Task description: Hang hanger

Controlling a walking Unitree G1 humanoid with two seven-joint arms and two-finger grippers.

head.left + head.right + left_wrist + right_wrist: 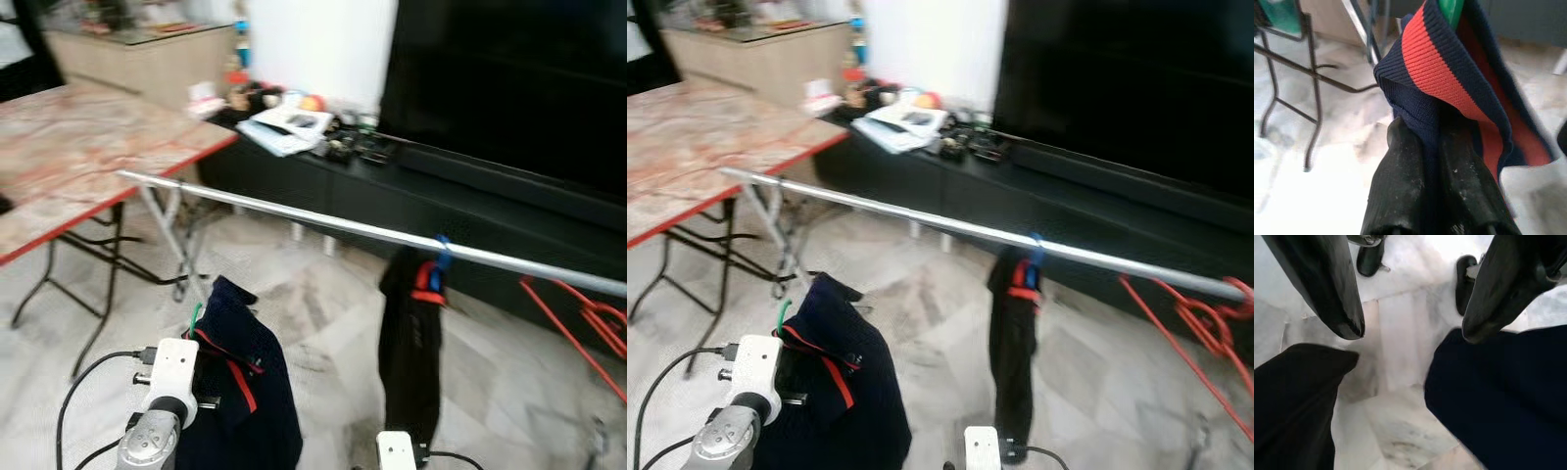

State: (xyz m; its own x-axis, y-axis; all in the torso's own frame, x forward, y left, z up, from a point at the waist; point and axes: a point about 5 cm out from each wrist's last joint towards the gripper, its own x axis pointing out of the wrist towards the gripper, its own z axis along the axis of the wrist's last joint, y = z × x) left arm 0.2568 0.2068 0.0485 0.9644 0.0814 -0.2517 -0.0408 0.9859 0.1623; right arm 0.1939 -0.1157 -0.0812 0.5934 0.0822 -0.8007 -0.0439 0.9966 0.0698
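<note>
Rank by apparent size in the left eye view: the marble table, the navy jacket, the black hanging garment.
1. Marble table.
2. Navy jacket, held by the left gripper; it sits nearer the camera, so its lead is unsure.
3. Black hanging garment on the rail.

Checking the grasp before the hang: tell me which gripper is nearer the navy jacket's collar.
Left. The left gripper is shut on the navy jacket at its red-striped collar. The right gripper hangs open above the floor, beside the jacket's body.
</note>
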